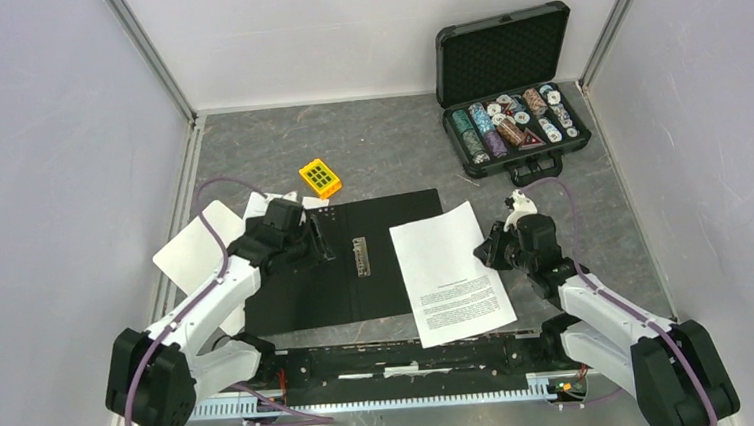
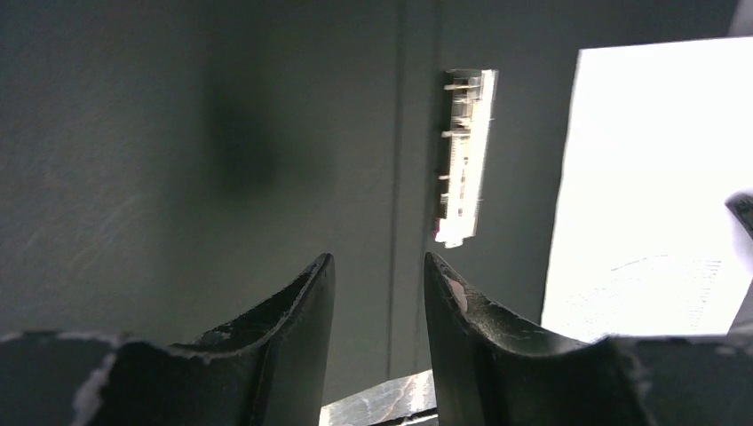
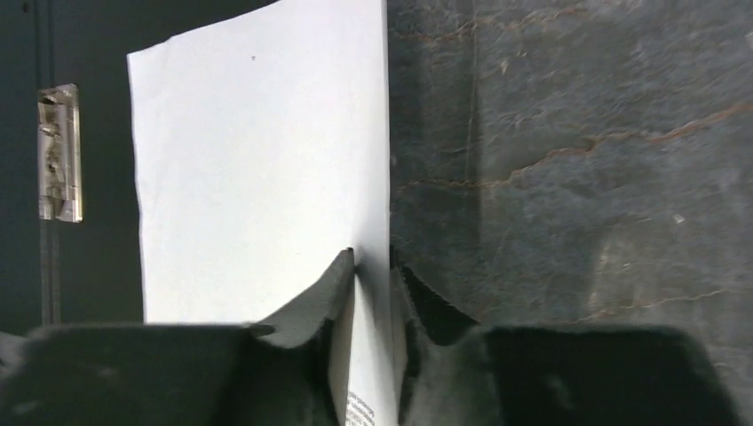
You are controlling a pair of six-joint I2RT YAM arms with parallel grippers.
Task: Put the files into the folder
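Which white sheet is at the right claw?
The white paper sheet printed with black text, overlapping the open black folder's right edge; its right edge sits inside the right claw. The other white pieces lie beyond the folder's left and back edges.

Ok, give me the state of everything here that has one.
folder: open flat, black inside up.
sheet: right edge raised, partly overlapping the folder.
chip case: lid open.
left gripper: fingers open, empty, over folder.
right gripper: fingers slightly parted astride sheet's edge.

Files (image 1: 452,273) are matt paper, clip (image 1: 361,257) shiny metal.
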